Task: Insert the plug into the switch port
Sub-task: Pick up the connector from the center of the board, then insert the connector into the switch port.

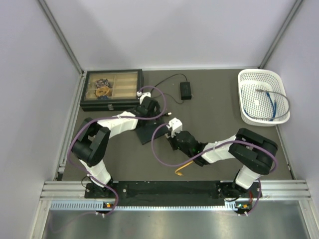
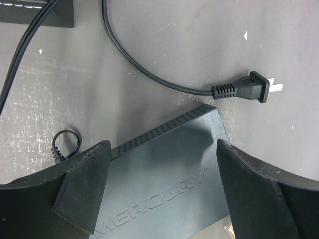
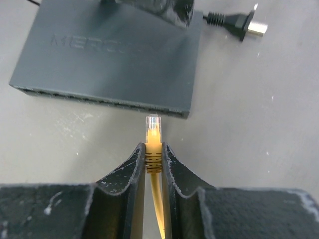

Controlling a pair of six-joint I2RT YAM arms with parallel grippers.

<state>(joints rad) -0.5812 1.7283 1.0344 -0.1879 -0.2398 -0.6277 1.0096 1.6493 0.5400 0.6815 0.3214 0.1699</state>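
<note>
The right hand [image 3: 153,152] pinches the yellow plug [image 3: 153,128], with the switch port [image 3: 154,109] just ahead of it. The left hand [image 2: 163,169] is wide open over the grey box [image 2: 169,144]. The plug is not in yet

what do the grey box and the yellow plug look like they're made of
Grey box: looks like matte moulded plastic, going by the dull even surface, lettering moulded into the top and a row of vent slots along one edge. Yellow plug: clear hard plastic tip, then a ribbed yellow boot, probably soft rubber or vinyl, pinched between the right fingers.
</note>
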